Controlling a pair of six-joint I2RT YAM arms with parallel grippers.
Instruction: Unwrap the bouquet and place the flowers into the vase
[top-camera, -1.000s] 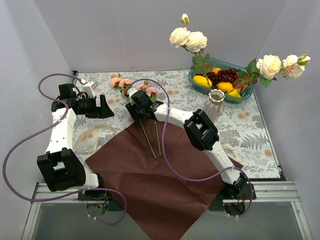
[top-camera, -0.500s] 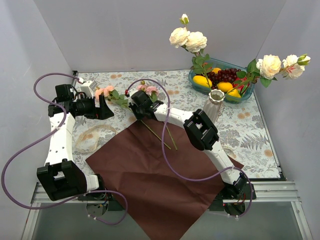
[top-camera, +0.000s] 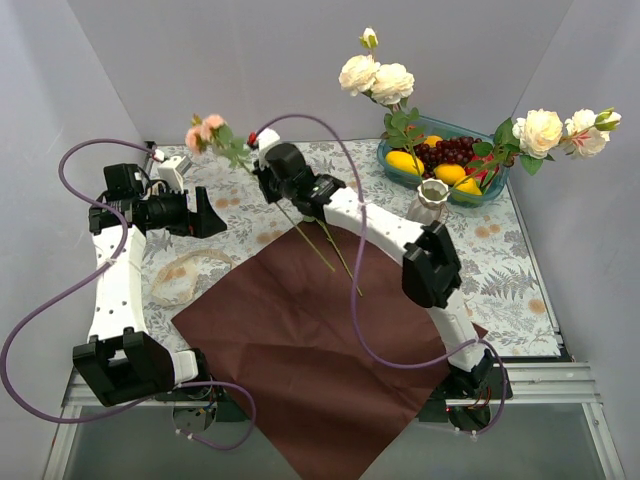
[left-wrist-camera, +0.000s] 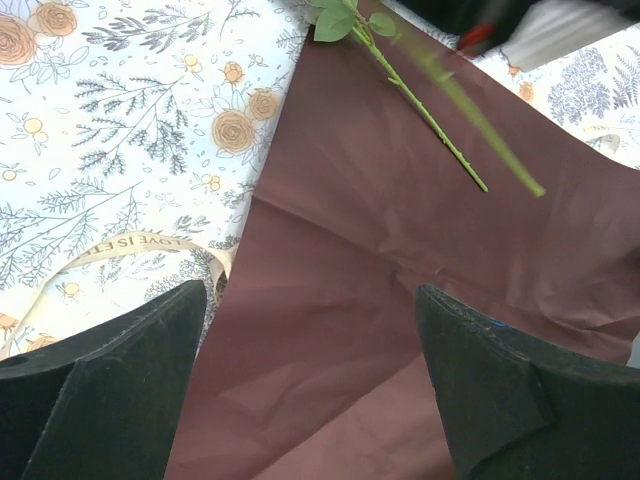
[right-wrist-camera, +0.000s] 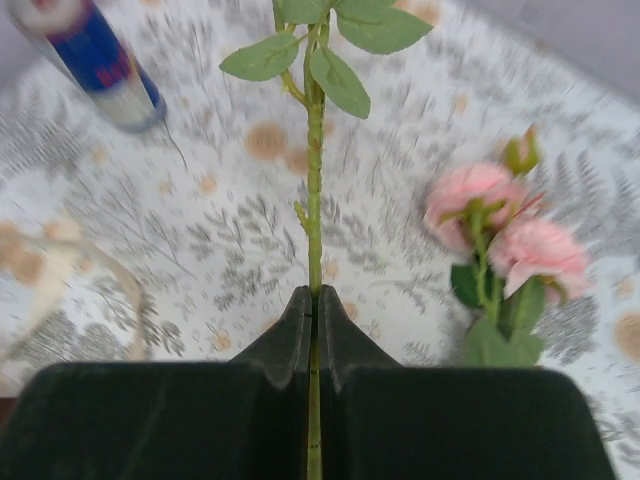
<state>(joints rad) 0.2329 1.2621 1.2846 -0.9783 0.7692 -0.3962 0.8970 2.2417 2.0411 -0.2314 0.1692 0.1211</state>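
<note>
The bouquet is undone: its dark red paper (top-camera: 300, 345) lies spread flat on the table, with the cream ribbon (top-camera: 185, 272) loose at its left. My right gripper (top-camera: 263, 172) (right-wrist-camera: 314, 292) is shut on the thin green stem (right-wrist-camera: 314, 190) of a pink flower (top-camera: 205, 128), raised above the table's back left. One stem trails from it down over the paper. A second pink flower (right-wrist-camera: 500, 235) shows just right of the held stem. The white ribbed vase (top-camera: 432, 196) stands right of centre, holding cream roses (top-camera: 375, 75). My left gripper (top-camera: 210, 214) (left-wrist-camera: 310, 290) hangs open over the paper's left edge.
A teal bowl (top-camera: 395, 165) of fruit sits behind the vase at the back right. More cream roses (top-camera: 545, 130) lean out toward the right wall. A blue and silver cylinder (right-wrist-camera: 90, 55) shows at the right wrist view's upper left. Grey walls close three sides.
My right gripper closed on the stem and rose toward the back, lifting the pink flower off the table; the stem ends slid right over the paper. The left gripper stayed open, almost still.
</note>
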